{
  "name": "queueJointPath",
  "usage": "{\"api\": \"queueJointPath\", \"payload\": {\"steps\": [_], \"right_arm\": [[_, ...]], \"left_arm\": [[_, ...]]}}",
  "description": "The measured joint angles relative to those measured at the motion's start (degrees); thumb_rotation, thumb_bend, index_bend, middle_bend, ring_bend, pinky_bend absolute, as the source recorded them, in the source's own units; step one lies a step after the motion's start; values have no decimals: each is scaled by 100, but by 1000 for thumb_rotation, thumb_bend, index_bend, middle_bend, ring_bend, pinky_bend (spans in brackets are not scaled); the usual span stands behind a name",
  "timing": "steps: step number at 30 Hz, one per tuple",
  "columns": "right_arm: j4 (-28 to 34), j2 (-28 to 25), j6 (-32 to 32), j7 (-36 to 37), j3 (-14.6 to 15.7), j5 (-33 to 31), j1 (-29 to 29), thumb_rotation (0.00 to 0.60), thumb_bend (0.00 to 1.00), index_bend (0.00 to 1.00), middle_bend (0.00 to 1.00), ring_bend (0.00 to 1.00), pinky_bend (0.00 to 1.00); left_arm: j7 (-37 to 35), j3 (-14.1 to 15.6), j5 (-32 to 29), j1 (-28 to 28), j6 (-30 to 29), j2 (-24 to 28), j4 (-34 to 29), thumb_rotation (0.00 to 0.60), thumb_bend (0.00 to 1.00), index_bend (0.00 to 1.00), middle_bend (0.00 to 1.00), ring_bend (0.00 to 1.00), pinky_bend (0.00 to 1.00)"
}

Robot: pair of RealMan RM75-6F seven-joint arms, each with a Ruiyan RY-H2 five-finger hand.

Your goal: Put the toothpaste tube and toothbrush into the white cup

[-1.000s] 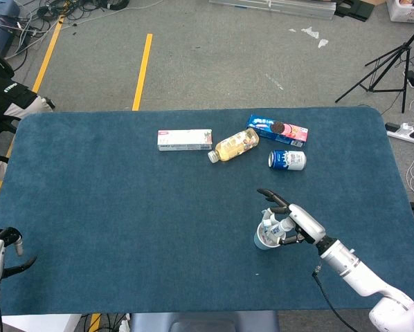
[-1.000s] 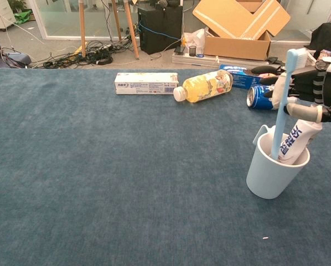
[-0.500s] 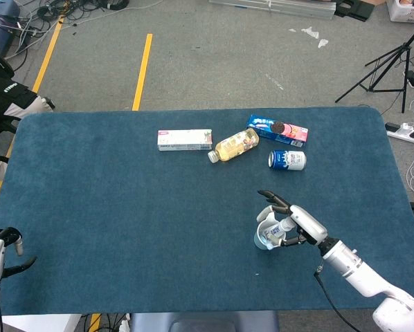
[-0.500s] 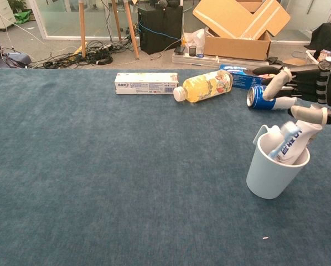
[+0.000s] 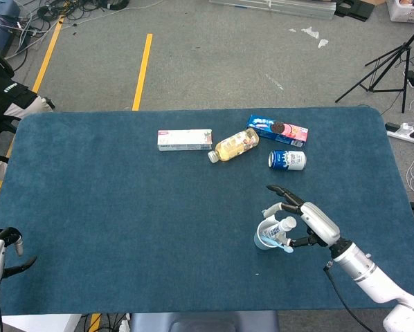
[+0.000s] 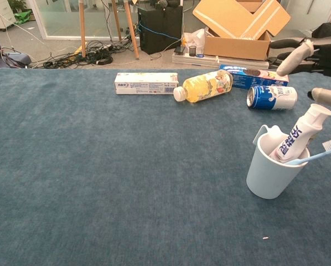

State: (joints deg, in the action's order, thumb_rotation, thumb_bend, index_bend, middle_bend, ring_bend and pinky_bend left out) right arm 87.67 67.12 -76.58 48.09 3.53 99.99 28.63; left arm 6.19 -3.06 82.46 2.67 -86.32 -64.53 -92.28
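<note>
The white cup (image 6: 267, 178) stands upright on the blue table, front right, also seen from above in the head view (image 5: 260, 241). A white toothpaste tube (image 6: 298, 135) leans inside it, cap up. The light-blue toothbrush (image 6: 316, 155) lies slanted in the cup, its bristle head sticking out over the right rim. My right hand (image 6: 312, 53) hovers above and to the right of the cup with fingers spread, holding nothing; the head view shows that hand (image 5: 309, 220) just right of the cup. My left hand (image 5: 4, 250) hovers at the table's front left corner, empty.
At the back of the table lie a toothpaste box (image 6: 146, 83), a yellow drink bottle (image 6: 205, 86) on its side, a blue cookie pack (image 6: 246, 77) and a blue can (image 6: 272, 97). The can lies closest to the cup, just behind it.
My right hand held the toothbrush upright in the cup, then let go. The brush tipped over toward the right rim, and the hand opened and drew up and away to the right.
</note>
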Motion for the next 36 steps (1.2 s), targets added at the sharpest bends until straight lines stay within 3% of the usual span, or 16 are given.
{"api": "queueJointPath", "payload": {"steps": [9,17,23,25,27,32,36], "right_arm": [[458,-372,-461,-2798,-162,-278,-512,600,234,310,52,0,110],[518,-566,-987,-5038,-236,-664,-1238,600,234,293,35,0,110],[455,-513,-1244,-5621,-257,-1028,-1751,600,234,293,34,0,110],[415,-451,-1262,-5604,-269,-1083,-1819,600,234,293,35,0,110],[351,-405,-1252,-5509,-276,-1120,-1859,600,234,293,35,0,110],[192,-346,-1114,-5291,-310,-1203,-1914,600,234,293,34,0,110],[158,-371,-1078,-5139,-341,-1189,-1929,600,234,293,34,0,110]], "left_arm": [[-141,16,188,-6,-110,19,47,600,0,617,451,383,351],[-375,56,444,-12,-250,43,164,600,0,407,449,380,351],[-658,51,665,-11,-445,-4,346,600,0,120,529,394,351],[-774,47,773,-13,-554,-31,432,600,0,77,563,402,351],[-850,47,826,-23,-621,-47,484,600,0,135,577,407,351],[-653,39,652,-37,-515,-23,405,600,0,587,572,394,351],[-525,-3,442,-24,-375,3,301,600,0,694,567,389,351]]}}
